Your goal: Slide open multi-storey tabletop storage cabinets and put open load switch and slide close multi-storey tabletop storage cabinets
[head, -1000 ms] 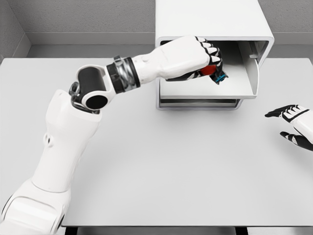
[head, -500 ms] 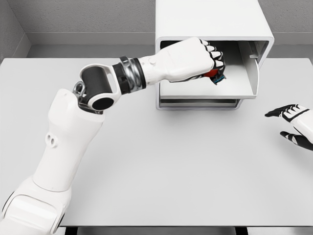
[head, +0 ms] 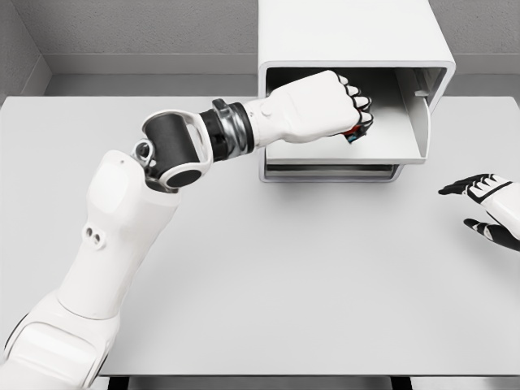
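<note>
The white multi-storey cabinet [head: 357, 32] stands at the table's back, right of centre, and its upper drawer [head: 410, 122] is pulled out towards me. My left hand [head: 353, 114] reaches over the open drawer, fingers curled around the load switch [head: 353, 135]. Only a small red and teal sliver of the switch shows below the knuckles; the rest is hidden by the hand. It hangs just above the drawer floor. My right hand [head: 486, 210] rests at the table's right edge, fingers spread, holding nothing.
A lower drawer front [head: 329, 171] sits shut beneath the open one. The white table [head: 284, 268] stretches wide in front of the cabinet. A grey wall runs behind.
My left hand has dropped lower and turned over the drawer, covering more of the switch. The left elbow has swung right. The right hand has stayed put.
</note>
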`<action>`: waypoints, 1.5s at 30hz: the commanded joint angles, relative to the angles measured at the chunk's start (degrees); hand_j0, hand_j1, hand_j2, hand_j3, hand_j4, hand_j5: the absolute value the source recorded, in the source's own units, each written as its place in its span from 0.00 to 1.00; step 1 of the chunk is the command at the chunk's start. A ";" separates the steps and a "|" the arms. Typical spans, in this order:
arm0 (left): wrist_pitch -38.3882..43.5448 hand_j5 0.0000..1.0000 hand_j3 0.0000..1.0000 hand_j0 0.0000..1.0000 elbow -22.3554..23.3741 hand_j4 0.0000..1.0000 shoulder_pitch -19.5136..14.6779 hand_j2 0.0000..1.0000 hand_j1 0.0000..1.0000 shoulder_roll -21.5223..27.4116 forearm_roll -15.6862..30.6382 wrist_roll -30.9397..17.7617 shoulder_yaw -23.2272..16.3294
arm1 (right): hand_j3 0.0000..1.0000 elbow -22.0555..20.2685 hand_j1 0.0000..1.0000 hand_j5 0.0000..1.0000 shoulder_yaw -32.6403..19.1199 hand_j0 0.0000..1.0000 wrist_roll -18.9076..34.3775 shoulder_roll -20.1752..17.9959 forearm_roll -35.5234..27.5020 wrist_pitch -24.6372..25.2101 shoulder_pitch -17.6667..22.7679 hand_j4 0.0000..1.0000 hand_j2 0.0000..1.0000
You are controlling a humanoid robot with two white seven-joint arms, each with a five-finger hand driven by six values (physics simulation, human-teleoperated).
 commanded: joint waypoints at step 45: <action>0.20 0.76 0.76 0.76 0.55 0.76 -0.26 0.76 0.76 0.00 -2.04 0.03 0.31 | 0.77 -1.35 0.77 0.77 -0.25 0.77 -0.03 0.24 -0.28 -0.02 0.53 0.77 0.77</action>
